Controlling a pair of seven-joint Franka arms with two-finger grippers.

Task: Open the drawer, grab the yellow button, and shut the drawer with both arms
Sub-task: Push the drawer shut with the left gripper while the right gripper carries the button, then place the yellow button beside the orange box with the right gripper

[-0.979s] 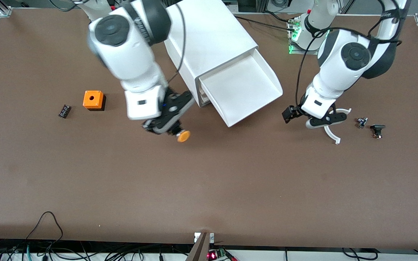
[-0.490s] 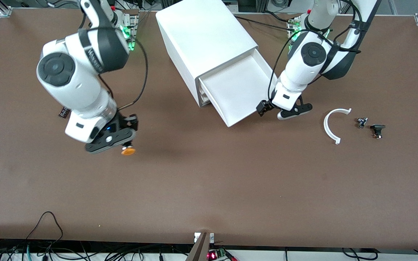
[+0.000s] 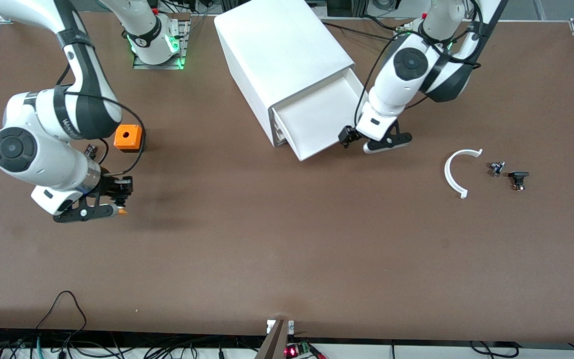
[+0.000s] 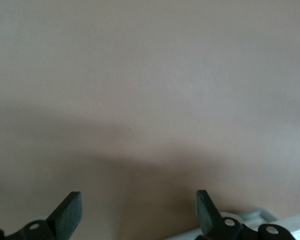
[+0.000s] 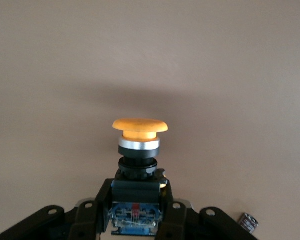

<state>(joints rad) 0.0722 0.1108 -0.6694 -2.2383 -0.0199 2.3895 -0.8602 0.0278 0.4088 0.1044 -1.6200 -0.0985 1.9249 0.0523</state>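
Observation:
The white cabinet point(image 3: 282, 55) stands at the table's robot end. Its top drawer point(image 3: 312, 117) is partly pulled out and looks empty. My left gripper point(image 3: 384, 144) is open, well above the table at the drawer's front corner toward the left arm's end. In the left wrist view the gripper point(image 4: 137, 212) has nothing between its fingers, only brown table and a white edge point(image 4: 270, 220) by one finger. My right gripper point(image 3: 112, 209) is shut on the button point(image 3: 122, 212) over the table near the right arm's end. The right wrist view shows the button's orange cap point(image 5: 140, 125) sticking out past the gripper point(image 5: 137, 200).
An orange cube with a hole point(image 3: 128, 138) and a small black part point(image 3: 91, 148) lie close to my right gripper, nearer to the robots. A white curved strip point(image 3: 454, 172) and two small dark parts point(image 3: 496, 168) point(image 3: 518, 178) lie toward the left arm's end.
My right arm has swung the button away from the cabinet toward the right arm's end. My left gripper has moved from the curved strip to the drawer's front, and the drawer has slid partly in.

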